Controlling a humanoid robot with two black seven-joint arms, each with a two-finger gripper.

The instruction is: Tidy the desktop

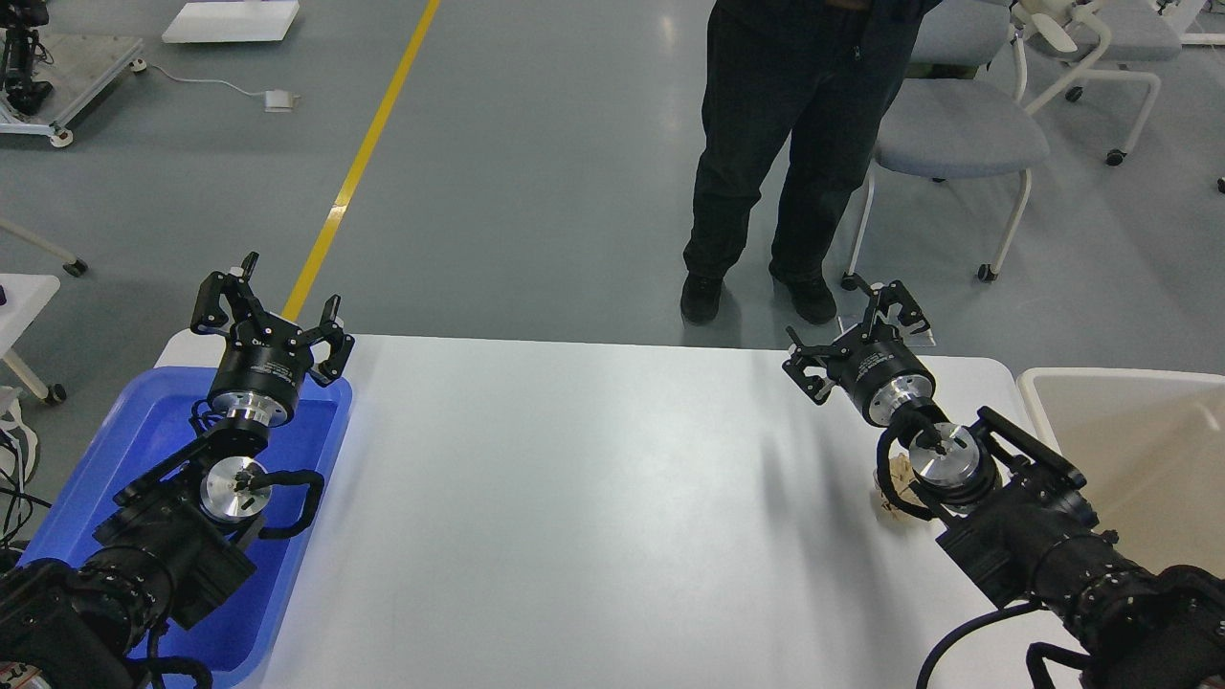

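- The desktop (593, 498) is filling the middle of the head view, and almost all of its white surface is lying bare – the one leftover showing is a small crumpled tan scrap (895, 483), near the desktop's right edge and half hidden under the right arm's wrist.
- The left gripper (270, 306) is hovering above the desktop's far left corner, over the blue tray (86, 498) that is sitting on the desktop's left end; its fingers are spread wide and nothing is between them.
- The right gripper (854, 325) is hanging at the desktop's far right edge, fingers parted and carrying nothing, well beyond the scrap rather than over it.
- An off-white bin (1129, 450) is standing just beside the desktop's right end, its beige inside facing up.
- A person in dark clothes (785, 153) is standing on the floor beyond the desktop's far edge.
- Judging by this, the tidying is looking nearly done – the step in hand seems to be going for that last scrap.
- The next move is probably asking the right arm to pull back toward the desktop's near side, drop its spread fingers around the scrap, pinch it, then swing it over the bin.
- What the scrap is made of I cannot tell; too much of it is covered.
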